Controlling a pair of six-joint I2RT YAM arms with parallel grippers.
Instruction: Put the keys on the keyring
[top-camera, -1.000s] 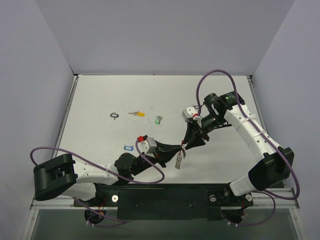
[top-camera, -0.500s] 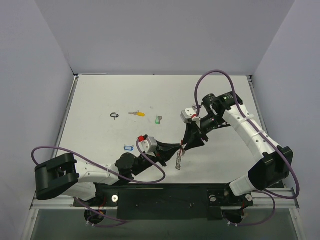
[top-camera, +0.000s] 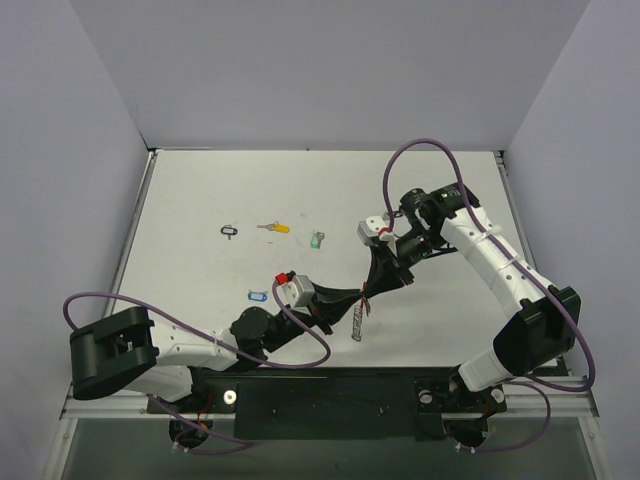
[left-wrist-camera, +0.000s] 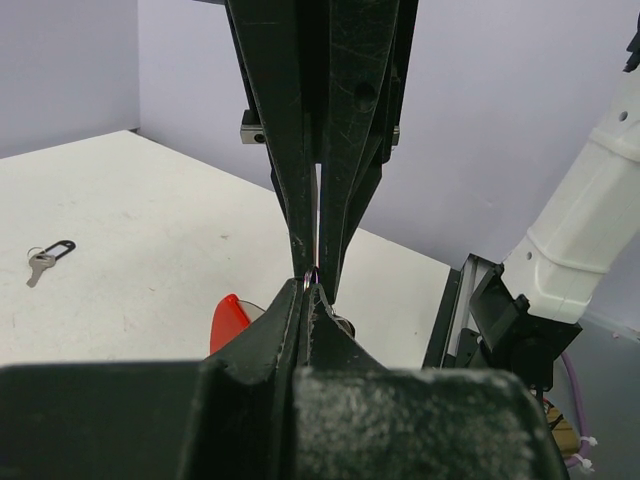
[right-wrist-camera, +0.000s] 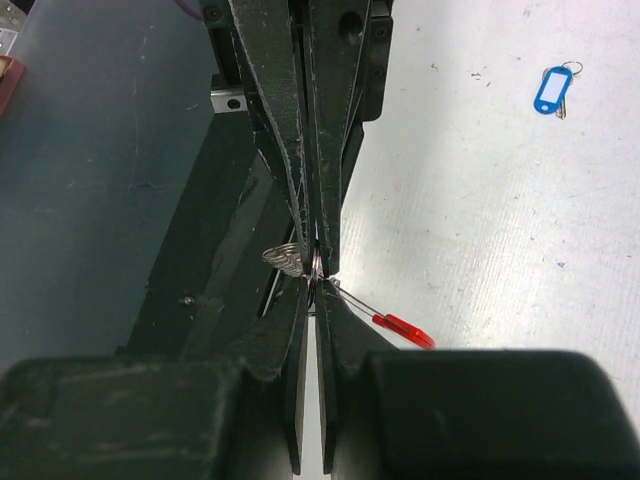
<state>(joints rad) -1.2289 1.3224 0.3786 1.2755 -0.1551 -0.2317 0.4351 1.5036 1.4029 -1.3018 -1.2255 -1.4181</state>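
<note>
Both grippers meet tip to tip over the near middle of the table. My left gripper (top-camera: 362, 296) is shut on the keyring's silver ring (left-wrist-camera: 311, 279). My right gripper (top-camera: 368, 290) is shut on the same ring (right-wrist-camera: 317, 268) from the far side. The keyring's red plastic band (right-wrist-camera: 405, 330) sticks out to one side and also shows in the left wrist view (left-wrist-camera: 228, 322). A silver chain (top-camera: 358, 322) hangs below the tips. On the table lie a black-tagged key (top-camera: 230, 231), a yellow-tagged key (top-camera: 273, 228), a green-tagged key (top-camera: 317, 240) and a blue-tagged key (top-camera: 257, 296).
The white table (top-camera: 200, 190) is walled on the left, back and right by pale panels. A black rail (top-camera: 330, 390) runs along the near edge between the arm bases. Purple cables (top-camera: 420, 160) loop off both arms.
My right arm's wrist has shifted slightly to the left. My left gripper stays shut and my right gripper has just closed on the keyring at the same spot. The keys on the table have not moved.
</note>
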